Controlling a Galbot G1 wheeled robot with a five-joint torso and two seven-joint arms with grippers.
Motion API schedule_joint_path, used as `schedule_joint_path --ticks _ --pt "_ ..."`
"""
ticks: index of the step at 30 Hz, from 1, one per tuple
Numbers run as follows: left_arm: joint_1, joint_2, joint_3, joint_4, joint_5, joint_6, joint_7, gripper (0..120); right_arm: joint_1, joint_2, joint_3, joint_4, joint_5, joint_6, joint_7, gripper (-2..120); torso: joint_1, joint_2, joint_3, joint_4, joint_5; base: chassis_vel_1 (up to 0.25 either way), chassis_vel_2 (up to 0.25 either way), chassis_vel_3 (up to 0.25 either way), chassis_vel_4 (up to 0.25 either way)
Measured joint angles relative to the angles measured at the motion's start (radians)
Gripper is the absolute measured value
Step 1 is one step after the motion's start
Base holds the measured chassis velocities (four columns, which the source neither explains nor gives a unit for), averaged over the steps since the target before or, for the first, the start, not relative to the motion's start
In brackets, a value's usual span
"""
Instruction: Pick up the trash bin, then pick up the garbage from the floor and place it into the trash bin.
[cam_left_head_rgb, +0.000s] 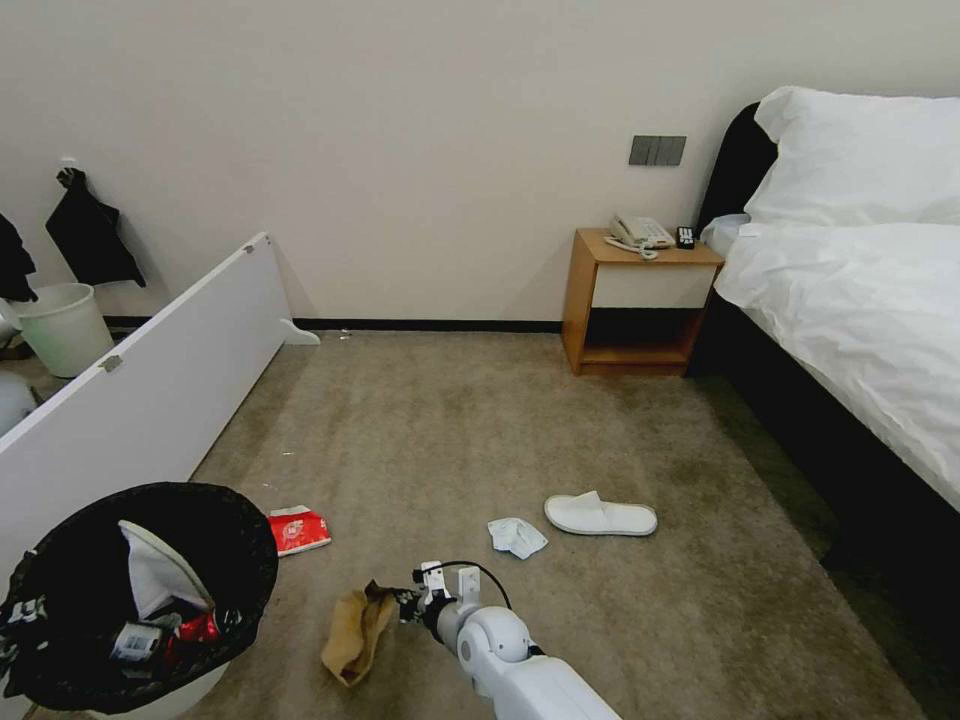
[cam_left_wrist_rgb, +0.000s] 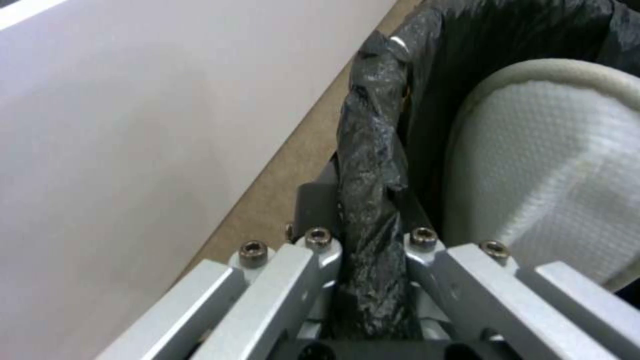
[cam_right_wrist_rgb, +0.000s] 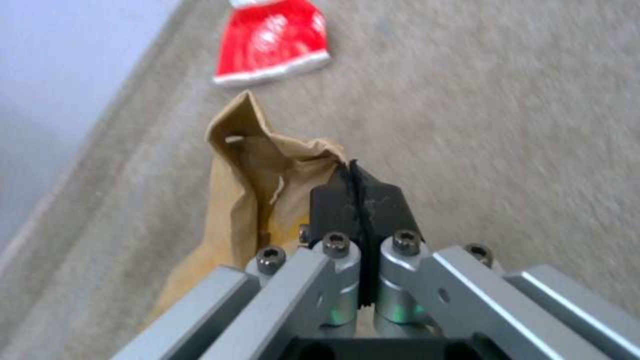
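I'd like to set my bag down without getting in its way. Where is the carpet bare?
Bare carpet lies between the nightstand and the slipper, and beside the bed. It is crowded near the robot: red packet, tissue, the brown paper bag in the right tool, and the trash bin in the left tool.

The right arm (cam_left_head_rgb: 520, 665) reaches forward and low from the near edge, wrist bent toward the robot's left. The right end effector (cam_right_wrist_rgb: 357, 175) has its dark pads pressed together, pinching a fold of the brown paper bag (cam_right_wrist_rgb: 250, 200). The left end effector (cam_left_wrist_rgb: 363, 220) grips the trash bin (cam_left_wrist_rgb: 370, 150) by its bag-covered rim, fingers on either side.
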Motion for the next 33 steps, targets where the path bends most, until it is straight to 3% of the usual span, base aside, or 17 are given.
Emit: schedule_joint_path --ticks 12,20,24,33 --pt "-0.001 0.009 0.026 -0.006 0.004 0.000 -0.001 4 -0.015 -0.004 -0.012 0.158 0.042 -0.023 0.031 0 0.000 0.000 0.000 0.0001 0.0001 0.000 0.000 0.000 0.000" --pt "0.007 0.019 0.056 -0.007 0.005 0.000 -0.002 4 -0.015 -0.081 -0.013 0.308 0.084 -0.041 0.054 0 0.000 0.000 0.000 0.0000 0.0001 0.000 0.000 0.000 0.000" --pt "-0.008 0.034 0.098 -0.004 0.013 0.000 -0.005 4 -0.015 -0.152 -0.003 0.419 0.124 -0.056 0.073 0 0.000 0.000 0.000 -0.0002 0.0002 0.000 0.000 0.000 0.000" --pt "-0.034 0.054 0.165 0.022 0.037 0.000 -0.007 4 0.000 -0.216 0.045 0.576 0.190 -0.077 0.099 0 0.000 0.000 0.000 -0.0001 0.0002 0.000 0.000 0.000 0.000"
